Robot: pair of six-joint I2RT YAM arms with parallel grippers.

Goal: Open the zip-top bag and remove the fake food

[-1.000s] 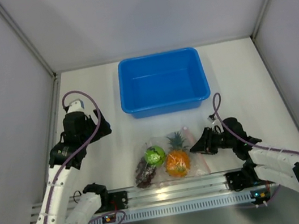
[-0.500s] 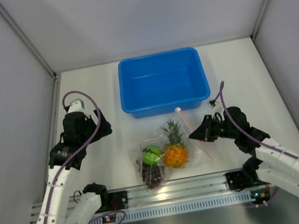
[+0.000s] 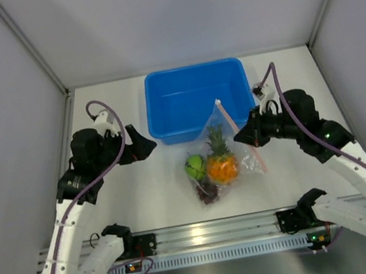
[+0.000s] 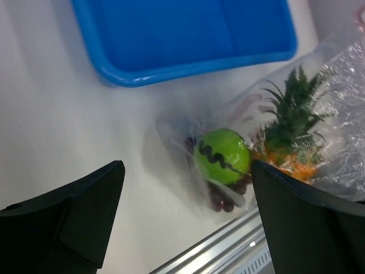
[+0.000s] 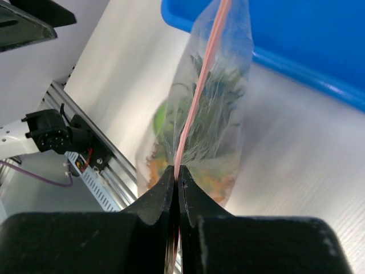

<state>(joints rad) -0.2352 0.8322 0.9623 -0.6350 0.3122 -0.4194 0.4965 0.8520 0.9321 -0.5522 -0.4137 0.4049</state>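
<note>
Step in hand: getting the bag open. The zip looks closed, with all the food inside.

Left gripper (image 3: 144,148), left of centre in the top view: jaws wide, holding nothing, well apart from the bag.

Centre frame, just below the tub (image 3: 203,131): green fruit (image 3: 194,167), grapes (image 3: 207,189) and pineapple (image 3: 222,166) sit low in the bag (image 3: 243,158).

Zip strip (image 3: 229,119) runs along the bag's right edge. Right gripper (image 3: 243,137), right of centre, is pinched tight on it, and the bag hangs from that pinch.

Next move likely calls for the left gripper to reach right and take one lip only near the strip, then pull the lips apart.
</note>
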